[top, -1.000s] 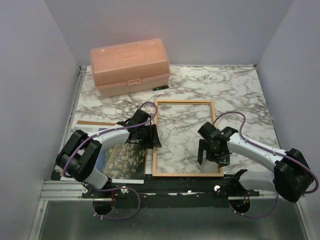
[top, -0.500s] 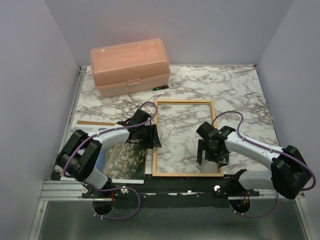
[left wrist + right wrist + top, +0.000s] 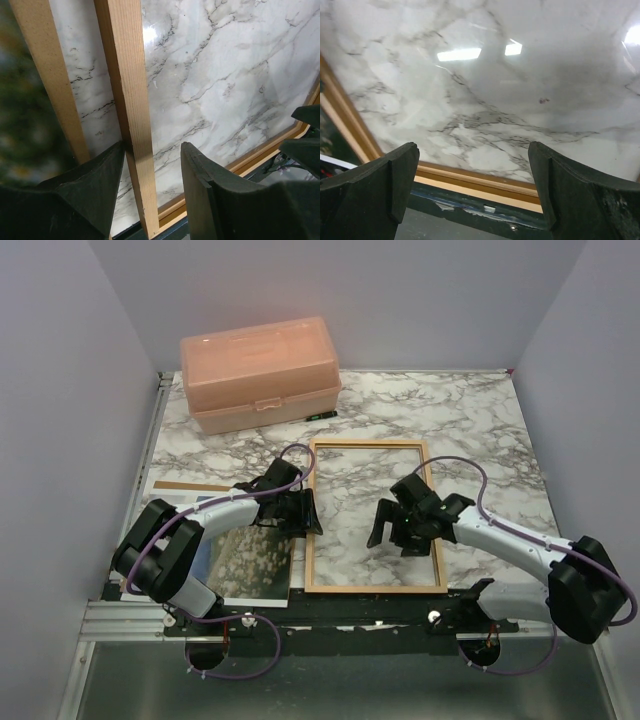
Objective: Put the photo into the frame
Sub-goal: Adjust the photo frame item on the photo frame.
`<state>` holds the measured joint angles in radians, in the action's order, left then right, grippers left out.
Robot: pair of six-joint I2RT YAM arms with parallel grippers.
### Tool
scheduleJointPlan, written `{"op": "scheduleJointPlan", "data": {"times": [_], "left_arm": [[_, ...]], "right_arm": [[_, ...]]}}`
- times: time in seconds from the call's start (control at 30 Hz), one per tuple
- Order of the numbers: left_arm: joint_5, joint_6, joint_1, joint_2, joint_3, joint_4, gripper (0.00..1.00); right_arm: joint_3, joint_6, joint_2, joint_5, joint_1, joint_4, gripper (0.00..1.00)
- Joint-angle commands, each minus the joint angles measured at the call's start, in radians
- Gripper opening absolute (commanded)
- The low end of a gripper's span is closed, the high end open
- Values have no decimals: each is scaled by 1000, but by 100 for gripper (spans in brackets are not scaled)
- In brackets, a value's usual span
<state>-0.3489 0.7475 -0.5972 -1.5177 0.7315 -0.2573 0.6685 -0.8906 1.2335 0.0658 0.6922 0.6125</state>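
Robot lab booth — plain grey walls (image 3: 400, 300), marble-look table (image 3: 480, 420), aluminium mounting rail (image 3: 130, 620)

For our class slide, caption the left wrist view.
Left pincer open astride one long rail of the thin orange-brown rectangular wooden frame.

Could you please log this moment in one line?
left end effector: open astride frame rail; right end effector: open over frame; photo: outside frame

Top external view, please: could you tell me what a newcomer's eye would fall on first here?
The pink box at the far left of the table stands out first. Then comes the frame, flat in the middle, with the left gripper astride its left rail and the right gripper open above its inside. The photo lies near left, partly under the left arm.
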Motion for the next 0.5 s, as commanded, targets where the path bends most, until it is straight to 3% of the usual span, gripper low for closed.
{"op": "scheduleJointPlan", "data": {"times": [0.0,0.23,0.47], "left_arm": [[52,-33,-9,-29,-20,-66,52],[58,-31,-9,-16,-26,-65,52],[59,-33,-10,-10,-24,-62,52]], "right_arm": [[79,1,-34,-48,3,-36,100],[264,91,2,-226,-17,62,100],[383,212,144,-182,-188,50,100]]}}
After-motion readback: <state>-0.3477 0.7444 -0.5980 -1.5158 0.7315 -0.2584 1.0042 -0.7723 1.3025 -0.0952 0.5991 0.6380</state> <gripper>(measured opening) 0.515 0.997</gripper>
